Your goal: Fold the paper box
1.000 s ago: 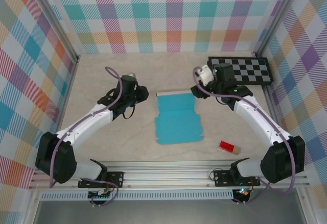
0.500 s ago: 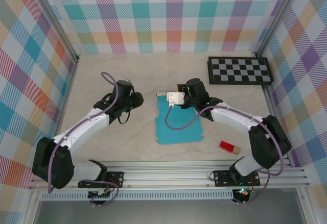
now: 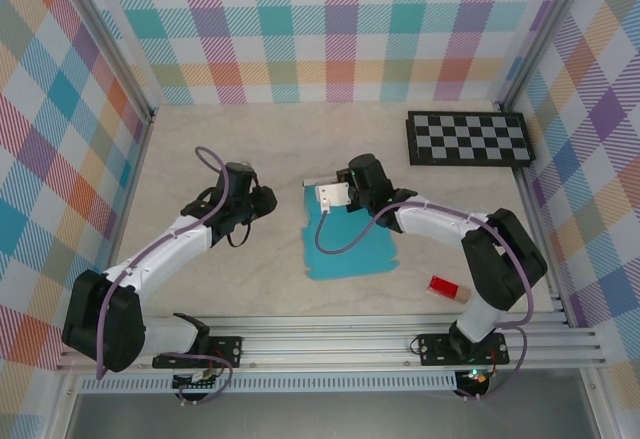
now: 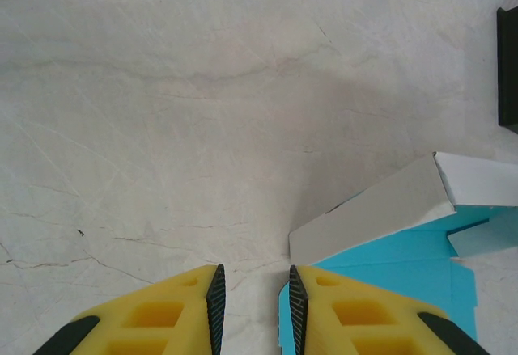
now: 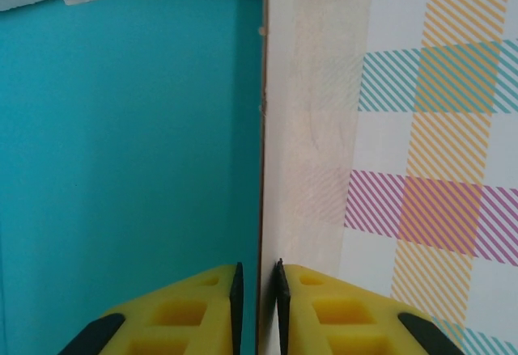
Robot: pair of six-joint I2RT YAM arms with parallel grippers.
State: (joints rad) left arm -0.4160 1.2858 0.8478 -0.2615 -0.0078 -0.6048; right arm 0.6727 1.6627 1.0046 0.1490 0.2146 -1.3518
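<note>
The paper box (image 3: 350,247) lies flat in the middle of the table, teal face up. Its far flap (image 4: 372,212) is lifted and shows its white side. My right gripper (image 3: 322,197) sits at the middle of the box's far edge. In the right wrist view the right gripper (image 5: 258,278) is closing on the card's thin edge, with the teal face (image 5: 129,145) to its left. My left gripper (image 3: 267,202) hovers just left of the box. It stands open (image 4: 253,290) over bare table, and its right finger (image 4: 340,314) overlaps the teal edge.
A black-and-white checkerboard (image 3: 468,139) lies at the back right. A small red block (image 3: 449,288) sits near the front right. Plaid walls close in the table on three sides. The metal rail (image 3: 330,344) runs along the near edge.
My right arm swung left from beside the checkerboard to the box's far edge and is closing on the flap, which now stands raised. My left gripper drifted slightly toward the front and left.
</note>
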